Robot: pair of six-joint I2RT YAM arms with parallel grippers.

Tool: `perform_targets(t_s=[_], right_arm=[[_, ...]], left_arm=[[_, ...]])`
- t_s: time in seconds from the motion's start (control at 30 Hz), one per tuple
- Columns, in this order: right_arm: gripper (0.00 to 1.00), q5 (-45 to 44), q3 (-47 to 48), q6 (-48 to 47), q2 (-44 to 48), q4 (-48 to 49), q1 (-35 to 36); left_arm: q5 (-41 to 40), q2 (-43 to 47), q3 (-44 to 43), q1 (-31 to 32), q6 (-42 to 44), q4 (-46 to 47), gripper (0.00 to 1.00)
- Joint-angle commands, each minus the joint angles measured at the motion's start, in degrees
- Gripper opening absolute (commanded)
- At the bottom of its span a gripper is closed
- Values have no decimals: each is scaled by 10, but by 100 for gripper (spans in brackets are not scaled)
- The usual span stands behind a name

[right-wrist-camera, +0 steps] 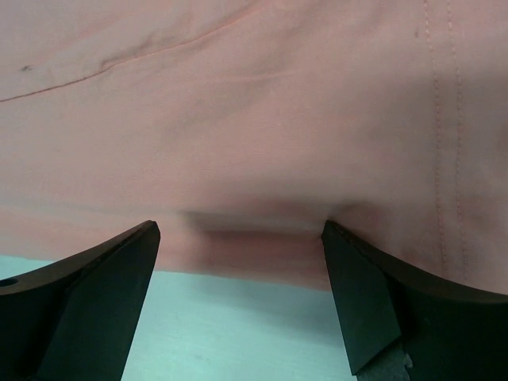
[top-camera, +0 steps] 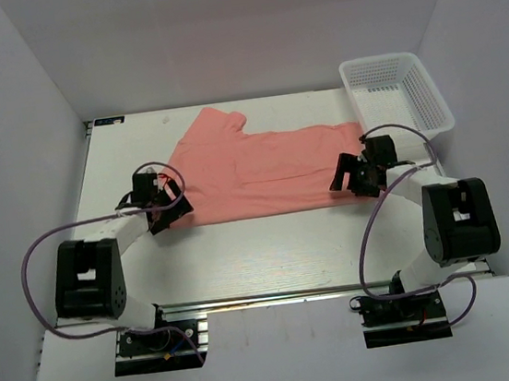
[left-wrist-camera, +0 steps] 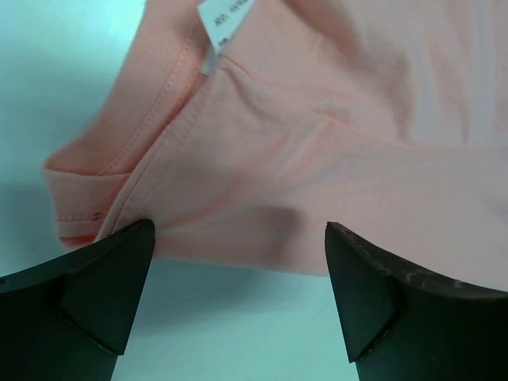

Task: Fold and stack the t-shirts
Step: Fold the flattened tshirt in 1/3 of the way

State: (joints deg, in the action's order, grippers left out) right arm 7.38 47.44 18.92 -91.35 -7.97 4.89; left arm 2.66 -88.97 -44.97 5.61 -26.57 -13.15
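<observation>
Looking down from the top view, what lies between the two hands? (Student)

One salmon-pink t-shirt (top-camera: 261, 166), lying on the white surface (top-camera: 272, 253). The left hand (top-camera: 179, 207) stands at one end of the cloth and the right hand (top-camera: 344, 178) at the other, both at its near edge. A white mesh basket (top-camera: 397, 89) sits beyond the right hand, on the side away from the left hand. (Legend)

And the state of the hands, from this view? (Student)

Too small to tell here; the wrist views settle it. (Legend)

Left wrist view, then. (Student)

The left hand (left-wrist-camera: 238, 230) has its two dark fingers (left-wrist-camera: 103, 294) set wide apart, with nothing clamped. The t-shirt (left-wrist-camera: 333, 159) lies just ahead of the tips, its near edge running across the gap between them. A white tag (left-wrist-camera: 226, 20) shows farther ahead, left of centre, beside a ribbed band (left-wrist-camera: 119, 135) that curves down toward the left finger. Bare surface (left-wrist-camera: 238, 325) fills the gap nearer the wrist. (Legend)

Right wrist view? (Student)

The right hand (right-wrist-camera: 240, 230) is likewise spread wide and grips nothing. The t-shirt (right-wrist-camera: 238, 119) fills everything ahead of the tips, and its edge crosses the gap between them. A double stitched line (right-wrist-camera: 444, 119) runs away from the right finger. Whether the tips press the cloth or only border it cannot be told. Bare surface (right-wrist-camera: 238, 325) shows on the wrist side of the edge. (Legend)
</observation>
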Motion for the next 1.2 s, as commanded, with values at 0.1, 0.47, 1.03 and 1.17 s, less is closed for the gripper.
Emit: perform_targets(t_s=[0.1, 0.47, 1.03, 1.17], right_arm=[[90, 50, -113, 17, 60, -64, 9], [90, 33, -160, 23, 231, -100, 58], [90, -178, 171, 60, -5, -94, 69], [90, -242, 295, 100, -126, -122, 72]], left_arm=[[-38, 133, 132, -14, -134, -178, 100], [-106, 331, 130, -3, -178, -265, 100], [-101, -29, -259, -2, 45, -88, 100], [-84, -179, -417, -2, 92, -66, 100]])
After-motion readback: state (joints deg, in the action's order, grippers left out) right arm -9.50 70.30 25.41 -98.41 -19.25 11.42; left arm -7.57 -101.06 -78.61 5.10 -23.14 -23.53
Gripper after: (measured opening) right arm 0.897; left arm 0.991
